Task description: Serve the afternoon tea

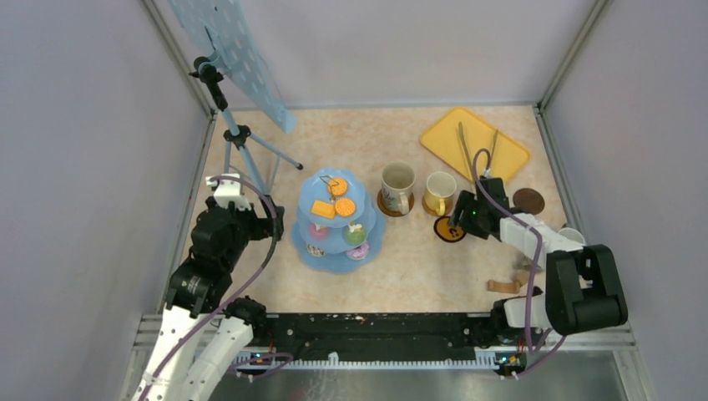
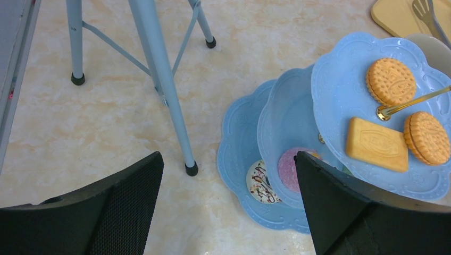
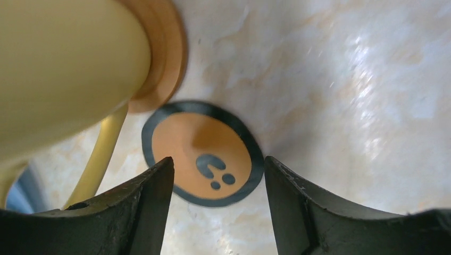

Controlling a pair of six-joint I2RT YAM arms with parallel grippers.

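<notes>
Beige marble-patterned tabletop [image 1: 417, 267], grey walls all round.

Overhead view, contents:
- blue three-tier scalloped stand [image 1: 330, 264], centre-left; orange biscuits [image 1: 334, 200] on its top tier, small colourful donuts and cupcakes [image 1: 355, 236] on the lower tiers.
- big beige ceramic mug [image 1: 397, 185] on a brown coaster, just right of the stand; yellow mug [image 1: 439, 194] beside it, likewise on a coaster.
- round orange coaster with a black rim [image 1: 447, 232], flat on the table just in front of the yellow mug; right gripper [image 1: 457, 221] over it.
- dark brown round coaster [image 1: 528, 200], bare, near the flat yellow tray [image 1: 442, 134] bearing metal tongs [image 1: 464, 142].
- left gripper [image 1: 274, 224] beside the stand, near a blue tripod [image 1: 242, 142].

Left wrist view: left gripper [image 2: 228, 159] released, jaws wide, nothing between them. Two round biscuits and one rectangular [image 2: 376, 143] lie on the top tier, a pink donut [image 2: 298, 167] underneath.

Right wrist view: right gripper [image 3: 217, 164] released, jaws apart, one either side of the orange coaster [image 3: 202, 154], which lies flat; contact with it cannot be told. Yellow mug [image 3: 64, 69] stands on its brown coaster [image 3: 165, 58] at upper left, just beside the orange one.
</notes>
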